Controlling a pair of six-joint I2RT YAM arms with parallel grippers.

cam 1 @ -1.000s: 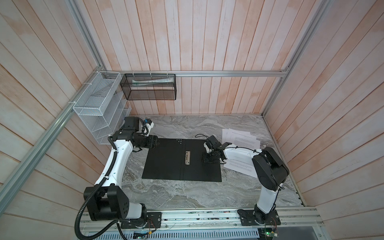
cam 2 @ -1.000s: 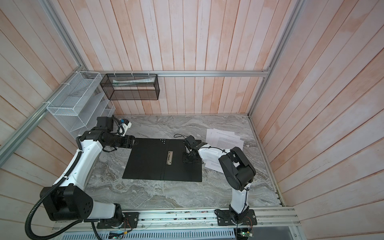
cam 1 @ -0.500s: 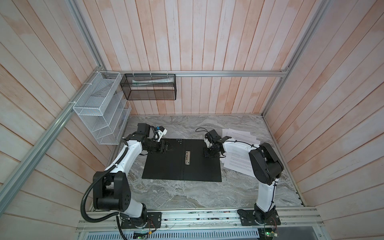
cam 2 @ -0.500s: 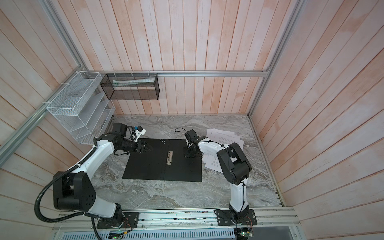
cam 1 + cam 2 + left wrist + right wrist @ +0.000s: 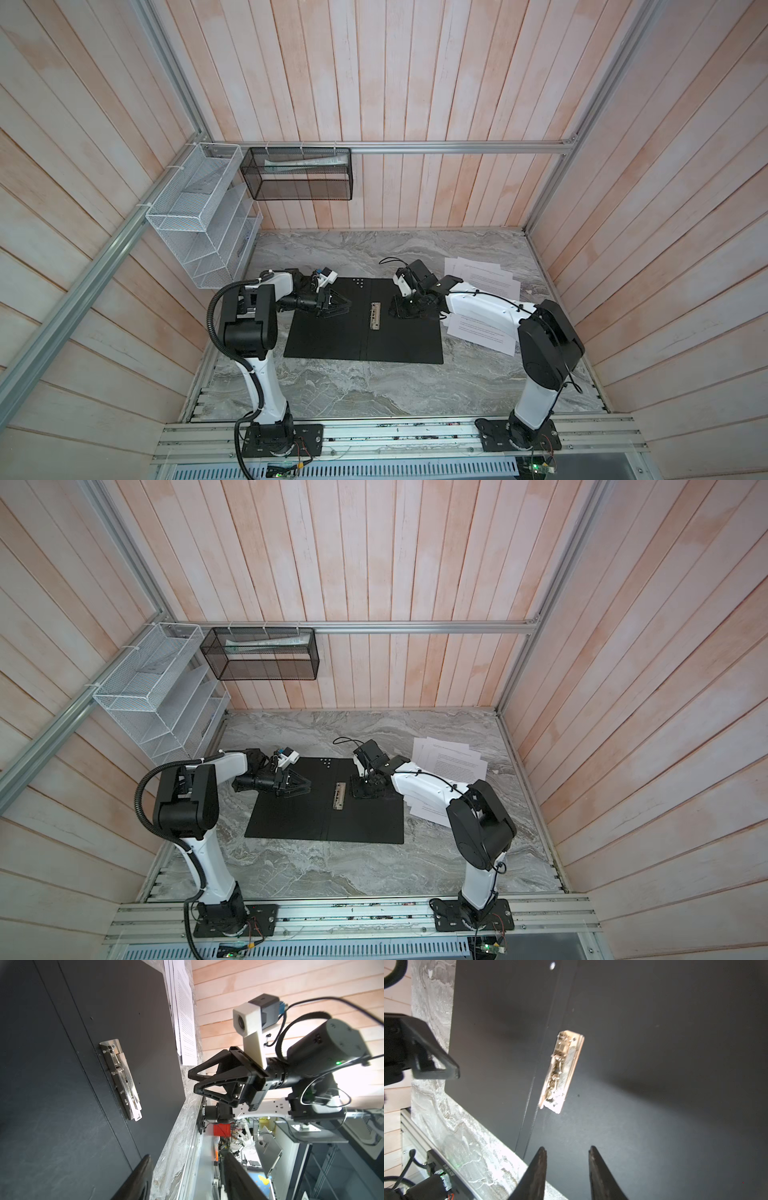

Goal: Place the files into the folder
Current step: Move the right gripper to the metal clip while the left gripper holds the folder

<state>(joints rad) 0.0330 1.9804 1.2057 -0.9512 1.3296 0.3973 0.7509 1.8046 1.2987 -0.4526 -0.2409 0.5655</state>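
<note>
The folder lies open on the marble table, black inside up, in both top views, with its metal spine clip in the middle. The files, white printed sheets, lie spread to its right, partly under my right arm. My left gripper hovers over the folder's left half, open and holding nothing. My right gripper sits low over the right half just beside the clip, its jaws a little apart and empty. The right wrist view shows the clip ahead of my right gripper.
A white wire mesh rack hangs on the left wall and a black mesh basket on the back wall. An aluminium rail runs along the table's front edge, where both arm bases stand.
My left arm has swung in from the table's left edge over the folder's left half, and its jaws have narrowed. My right gripper has shifted left toward the clip.
</note>
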